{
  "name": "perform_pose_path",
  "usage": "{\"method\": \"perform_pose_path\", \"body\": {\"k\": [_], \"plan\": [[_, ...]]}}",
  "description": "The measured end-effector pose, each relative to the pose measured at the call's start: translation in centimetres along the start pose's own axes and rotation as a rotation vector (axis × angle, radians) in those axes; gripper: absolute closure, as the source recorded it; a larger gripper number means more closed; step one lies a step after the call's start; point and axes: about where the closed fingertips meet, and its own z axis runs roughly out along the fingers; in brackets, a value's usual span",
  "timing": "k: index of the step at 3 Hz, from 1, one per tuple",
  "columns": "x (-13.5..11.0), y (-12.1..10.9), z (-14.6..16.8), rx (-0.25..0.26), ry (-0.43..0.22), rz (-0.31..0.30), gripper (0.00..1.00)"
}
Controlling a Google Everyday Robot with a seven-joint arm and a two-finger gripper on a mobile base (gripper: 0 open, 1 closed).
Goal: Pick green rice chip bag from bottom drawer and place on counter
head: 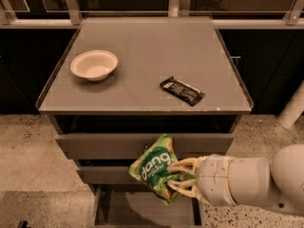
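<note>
- Speckled stone flooring (pixel 28 141) and dark cabinet fronts frame a grey three-drawer unit. Its tabletop (pixel 147 51) lies above and beyond the pincer (pixel 172 176).
- The pincer is clamped on the green rice chip bag (pixel 153 167), its pale fingers (pixel 178 166) wrapped over the side of the bag nearest the wrist.
- The bag hangs in the air in front of the middle drawer front (pixel 102 175). The open bottom drawer (pixel 142 212) is directly beneath the pincer.
- Slip risk: the foil looks crinkly and is held by one side only, so a quick lift could let it twist or slide out and drop back into the drawer.
- Snag risk: the top drawer front (pixel 95 146) and the tabletop's raised front rim sit just above the bag. A straight rise close to the cabinet could catch the bag's upper corner.
- Collision risk: the black bar wrapper (pixel 182 90) lies almost straight above the pincer near the front edge, and a short reach would land on it.
- The bowl (pixel 94 64) sits higher, out past the fingertips, well apart.
- Open room: there is bare grey between bowl and wrapper, and more behind both.
- Pulling away from the cabinet over the floor before rising looks unobstructed. A white post (pixel 292 109) stands beyond the wrist side, well apart.
</note>
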Motion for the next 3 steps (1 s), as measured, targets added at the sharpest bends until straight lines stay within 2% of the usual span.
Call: {"method": "perform_pose_path", "body": {"k": [1, 2, 3], "plan": [[-4.5, -1.6, -2.0, 0.014, 0.079, -0.115, 1.00], [-8.3, -2.7, -5.3, 0.047, 0.063, -0.194, 1.00], [-8.4, -2.6, -5.6, 0.050, 0.065, -0.235, 1.00]]}}
